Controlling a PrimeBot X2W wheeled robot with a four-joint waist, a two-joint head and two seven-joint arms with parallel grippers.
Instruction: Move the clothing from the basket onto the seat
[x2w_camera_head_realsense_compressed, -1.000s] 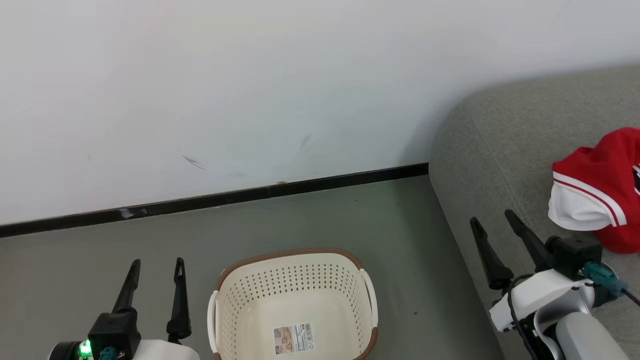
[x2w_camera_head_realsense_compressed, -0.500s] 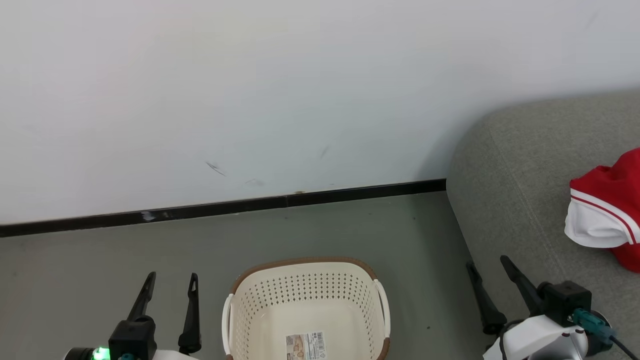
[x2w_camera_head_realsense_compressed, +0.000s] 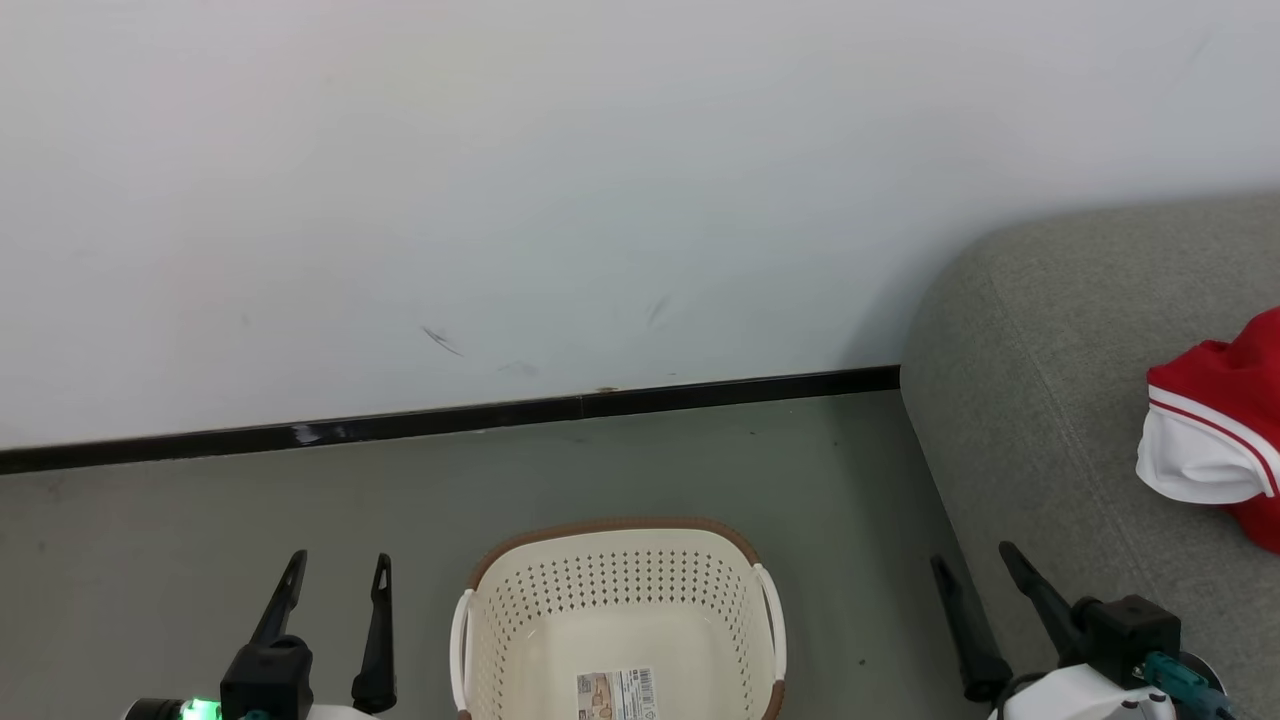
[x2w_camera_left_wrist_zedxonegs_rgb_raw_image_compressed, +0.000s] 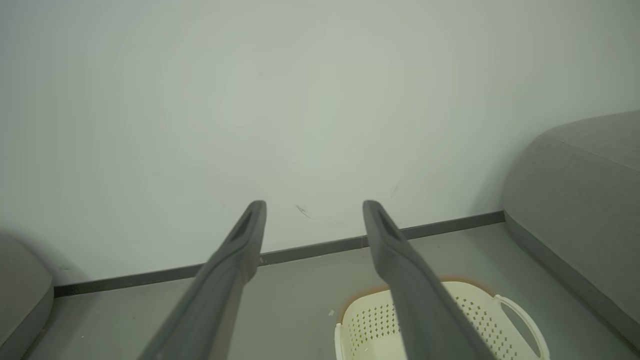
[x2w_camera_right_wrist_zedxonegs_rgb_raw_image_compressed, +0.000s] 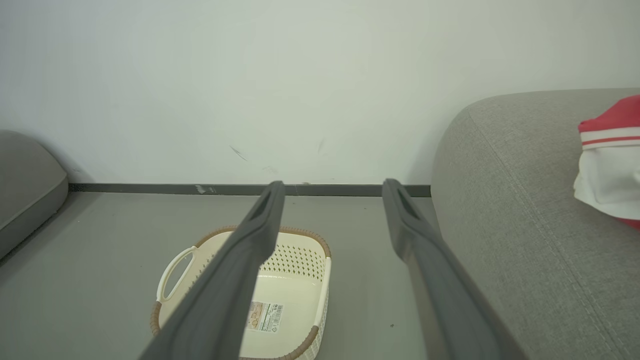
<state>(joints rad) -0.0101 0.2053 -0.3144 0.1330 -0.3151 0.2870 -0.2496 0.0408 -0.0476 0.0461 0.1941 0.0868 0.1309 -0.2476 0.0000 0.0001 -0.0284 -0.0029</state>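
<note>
Nearest, low in the head view, two grippers point away from the robot. The left gripper (x2w_camera_head_realsense_compressed: 340, 558) hangs over the grey floor (x2w_camera_head_realsense_compressed: 200, 520), its two dark fingers spread apart and empty. The right gripper (x2w_camera_head_realsense_compressed: 971, 556) is at the seat's near left edge, fingers likewise parted and holding nothing. Between them on the floor stands the basket (x2w_camera_head_realsense_compressed: 615, 523), handles to left and right. Its bottom bears a label (x2w_camera_head_realsense_compressed: 617, 694), and no cloth is seen in it. Right of the basket rises the seat (x2w_camera_head_realsense_compressed: 1040, 420). On it, farther off and to the right of the right gripper, lies the clothing (x2w_camera_head_realsense_compressed: 1215, 440), a bunched red and white heap with no clear long axis. The right arm is much the nearer, and nothing stands between. The task does not look finished. Farthest are a black baseboard (x2w_camera_head_realsense_compressed: 700, 392) and a pale wall (x2w_camera_head_realsense_compressed: 600, 200).
</note>
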